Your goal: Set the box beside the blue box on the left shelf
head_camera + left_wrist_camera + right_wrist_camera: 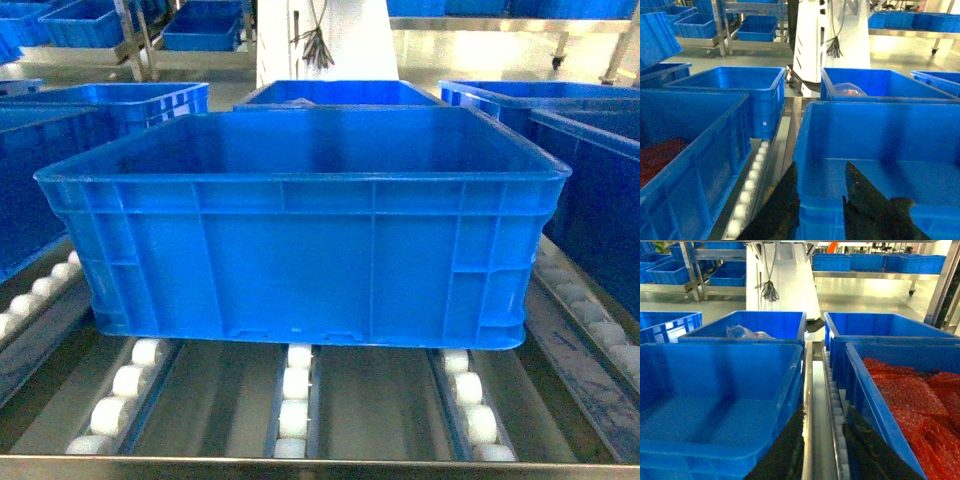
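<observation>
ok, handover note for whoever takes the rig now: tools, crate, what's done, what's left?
Left tool: open, fingers straddling the near-left rim of the box.
Right tool: open, over the roller gap beside the box's right wall.
Box sits empty on the white rollers of the steel shelf, not lifted.
Neighbour crate with red contents stands on its right, apart across a roller track.
Whether the box is at its final spot cannot be judged; confirm before backing off.

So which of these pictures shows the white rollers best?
The head view: three tracks of rollers run out from under the box toward the camera, with more along both sides. The left wrist view shows a single row between two crates. The right wrist view shows only a partly hidden strip beside the gripper.
</observation>
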Robot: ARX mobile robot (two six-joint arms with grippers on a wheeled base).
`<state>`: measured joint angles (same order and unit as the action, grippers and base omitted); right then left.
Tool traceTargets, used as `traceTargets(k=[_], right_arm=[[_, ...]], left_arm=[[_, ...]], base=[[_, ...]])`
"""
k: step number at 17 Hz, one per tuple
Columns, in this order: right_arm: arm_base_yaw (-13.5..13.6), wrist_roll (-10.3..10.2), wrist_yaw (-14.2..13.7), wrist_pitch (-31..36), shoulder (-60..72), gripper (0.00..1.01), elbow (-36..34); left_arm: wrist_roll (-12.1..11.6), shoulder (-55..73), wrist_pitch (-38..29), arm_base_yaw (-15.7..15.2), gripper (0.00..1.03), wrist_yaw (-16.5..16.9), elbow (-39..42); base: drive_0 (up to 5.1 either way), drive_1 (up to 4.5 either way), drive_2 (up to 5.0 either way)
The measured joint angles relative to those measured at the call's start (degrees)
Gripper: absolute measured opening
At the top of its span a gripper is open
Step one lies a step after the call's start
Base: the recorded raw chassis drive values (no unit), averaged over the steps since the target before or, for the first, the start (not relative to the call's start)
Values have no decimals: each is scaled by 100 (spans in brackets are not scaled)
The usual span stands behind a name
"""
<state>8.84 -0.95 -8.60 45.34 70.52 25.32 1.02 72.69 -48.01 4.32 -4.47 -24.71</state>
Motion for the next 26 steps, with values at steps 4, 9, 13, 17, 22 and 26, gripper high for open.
traceTargets(k=[4, 9, 13, 17, 22, 26], right_arm=[[-302, 61, 249, 98, -789, 1, -933], [-907, 61, 798, -260, -1967, 1, -1775], [-885, 63, 859, -780, -2835, 1, -2124], [-885, 63, 863, -831, -3268, 1, -2439], [-885, 63, 861, -1528, -4061, 1, -2455], [-885, 63, 861, -2210, -4743, 1, -2457]], left_arm=[[-7, -785, -61, -321, 2, 393, 920], [-7, -1941, 313, -431, 2, 444, 1714], [-7, -2863, 874, -435, 2, 444, 2074], [-9, -3250, 1064, -435, 2, 446, 2378], [-11, -4148, 1725, -435, 2, 444, 2380], [-9, -4837, 2380, -435, 2, 444, 2382]], base=[[0, 0, 0], [0, 0, 0], [0, 0, 0], [0, 0, 0], [0, 0, 0], [0, 0, 0]])
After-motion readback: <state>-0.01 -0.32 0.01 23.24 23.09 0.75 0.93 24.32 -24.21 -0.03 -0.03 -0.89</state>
